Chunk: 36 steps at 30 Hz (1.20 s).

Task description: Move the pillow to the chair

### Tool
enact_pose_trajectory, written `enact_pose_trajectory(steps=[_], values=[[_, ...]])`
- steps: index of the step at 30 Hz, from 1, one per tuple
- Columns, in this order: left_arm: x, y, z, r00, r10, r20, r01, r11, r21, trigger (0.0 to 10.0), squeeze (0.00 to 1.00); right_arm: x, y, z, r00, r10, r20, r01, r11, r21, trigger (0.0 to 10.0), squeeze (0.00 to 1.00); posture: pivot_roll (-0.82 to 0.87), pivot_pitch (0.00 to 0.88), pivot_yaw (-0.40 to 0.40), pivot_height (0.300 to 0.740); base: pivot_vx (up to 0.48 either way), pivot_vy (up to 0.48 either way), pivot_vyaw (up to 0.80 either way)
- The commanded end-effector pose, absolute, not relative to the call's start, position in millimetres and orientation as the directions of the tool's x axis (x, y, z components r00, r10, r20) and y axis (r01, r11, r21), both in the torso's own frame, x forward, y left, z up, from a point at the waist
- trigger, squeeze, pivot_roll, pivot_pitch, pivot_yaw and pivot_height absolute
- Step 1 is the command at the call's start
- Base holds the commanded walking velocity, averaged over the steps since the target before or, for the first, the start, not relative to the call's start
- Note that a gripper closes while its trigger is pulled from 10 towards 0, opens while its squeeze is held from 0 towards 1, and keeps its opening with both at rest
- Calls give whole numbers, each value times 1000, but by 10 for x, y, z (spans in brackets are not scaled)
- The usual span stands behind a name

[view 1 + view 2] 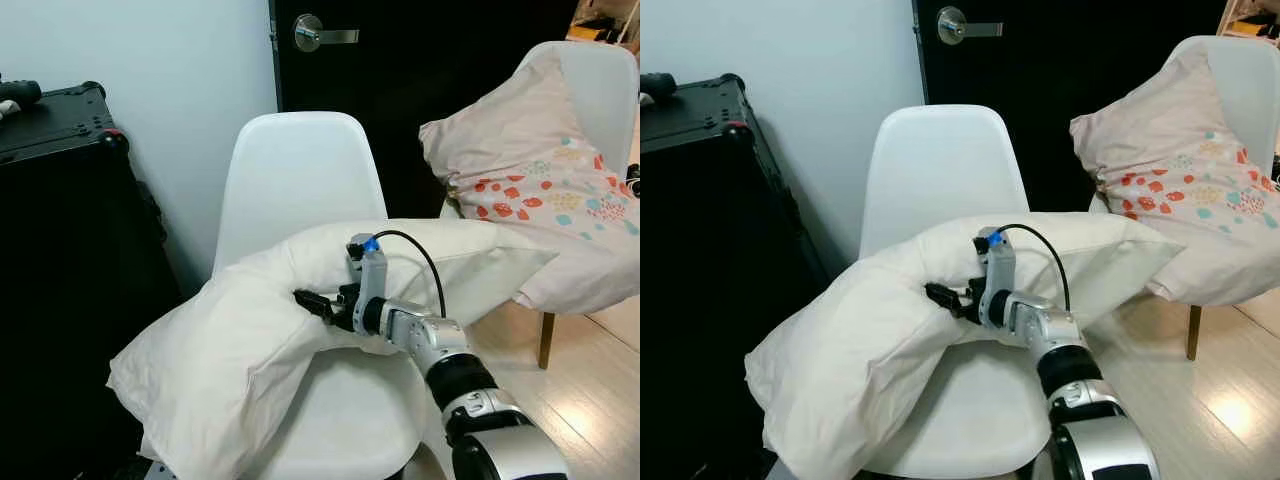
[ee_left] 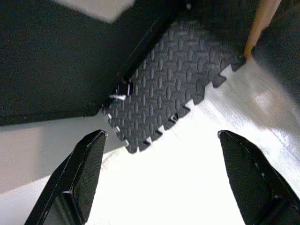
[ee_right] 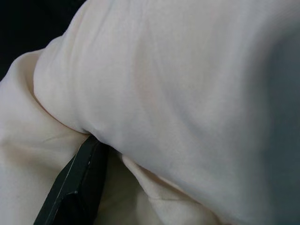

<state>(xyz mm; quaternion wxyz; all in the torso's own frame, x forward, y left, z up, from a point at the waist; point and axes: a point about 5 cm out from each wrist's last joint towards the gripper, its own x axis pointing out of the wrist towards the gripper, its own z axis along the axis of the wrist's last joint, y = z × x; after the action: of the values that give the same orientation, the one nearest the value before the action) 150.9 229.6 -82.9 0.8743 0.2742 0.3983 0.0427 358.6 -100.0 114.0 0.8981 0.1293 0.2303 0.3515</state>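
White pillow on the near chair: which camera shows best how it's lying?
Left eye view: the white pillow drapes across the chair, its left end hanging off the seat, the right gripper open against a fold. Right eye view shows the same. Right wrist view shows close fabric around one of the fingers.

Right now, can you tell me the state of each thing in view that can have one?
White pillow: draped across the near chair's seat, one end hanging off its side.
Right gripper: open against the pillow's fabric.
Left gripper: open, hanging above the floor.
Near white chair: upright, backrest bare.
Patterned pillow: leaning on the far chair.
Black door: closed.
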Motion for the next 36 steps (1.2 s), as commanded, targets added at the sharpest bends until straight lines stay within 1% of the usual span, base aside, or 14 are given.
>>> enact_pose_trajectory(steps=[1, 7, 8, 9, 13, 14, 17, 20, 23, 29, 31, 32, 33, 36], values=[[1422, 2346, -858, 654, 302, -694, 173, 833, 526, 10000, 0, 3615, -1080, 1225, 661, 685, -306, -579, 725, 373, 10000, 0, -10, 0, 26, 546, 0, 0, 0], [1402, 2363, -863, 647, 306, -698, 179, 829, 529, 10000, 0, 3646, -1053, 1355, 662, 705, -253, -590, 699, 404, 10000, 0, -10, 0, 27, 546, 0, 0, 0], [1397, 2367, -864, 645, 308, -700, 180, 829, 530, 10000, 0, 3624, -1026, 1354, 637, 725, -263, -604, 681, 414, 10000, 565, -6, 0, 27, 546, 0, 0, 0], [1385, 2375, -868, 640, 311, -703, 182, 827, 532, 10000, 0, 3554, -960, 1366, 565, 781, -266, -658, 621, 426, 10000, 1000, -5, 2, 31, 546, 0, 0, 0], [1371, 2380, -872, 636, 315, -705, 184, 825, 535, 10000, 0, 3467, -908, 1406, 480, 845, -233, -719, 532, 447, 10000, 1000, -5, 2, 31, 546, 0, 0, 0], [1351, 2384, -879, 631, 318, -707, 188, 822, 537, 10000, 0, 3386, -926, 1442, 417, 884, -212, -770, 467, 435, 10000, 1000, -5, 2, 31, 546, 0, 0, 0], [1335, 2395, -883, 627, 323, -709, 189, 820, 541, 10000, 0, 3274, -984, 1451, 343, 911, -229, -847, 406, 343, 10000, 1000, -4, 7, 35, 546, 0, 0, 0], [1292, 2422, -893, 612, 335, -716, 183, 821, 541, 10000, 0, 3095, -1099, 1537, 241, 944, -227, -919, 297, 258, 10000, 1000, -4, 9, 37, 546, 0, 0, 0], [1271, 2433, -898, 605, 340, -720, 182, 822, 540, 10000, 0, 3084, -1145, 1589, 244, 945, -218, -923, 295, 248, 10000, 1000, -9, 12, 36, 546, 0, 0, 0], [1157, 2441, -937, 568, 349, -745, 183, 829, 528, 10000, 0, 3198, -1339, 1716, 352, 919, -178, -892, 387, 234, 10000, 1000, -10, 12, 36, 546, 0, 0, 0], [1120, 2437, -950, 558, 352, -752, 183, 832, 524, 10000, 0, 3208, -1408, 1758, 377, 911, -167, -883, 408, 232, 10000, 839, -1, 13, 32, 546, 0, 0, 0], [1105, 2439, -954, 553, 354, -754, 181, 832, 524, 10000, 0, 3187, -1439, 1767, 374, 911, -176, -885, 407, 225, 10000, 694, -1, 13, 32, 546, 0, 0, 0], [1092, 2445, -957, 549, 357, -756, 178, 833, 524, 10000, 0, 3174, -1481, 1755, 380, 901, -210, -884, 420, 205, 10000, 0, 2, 14, 31, 546, 0, 0, 0], [1073, 2459, -958, 543, 363, -757, 174, 834, 524, 10000, 0, 3160, -1568, 1741, 392, 884, -255, -881, 441, 174, 10000, 0, 2, 14, 31, 546, 0, 0, 0]])
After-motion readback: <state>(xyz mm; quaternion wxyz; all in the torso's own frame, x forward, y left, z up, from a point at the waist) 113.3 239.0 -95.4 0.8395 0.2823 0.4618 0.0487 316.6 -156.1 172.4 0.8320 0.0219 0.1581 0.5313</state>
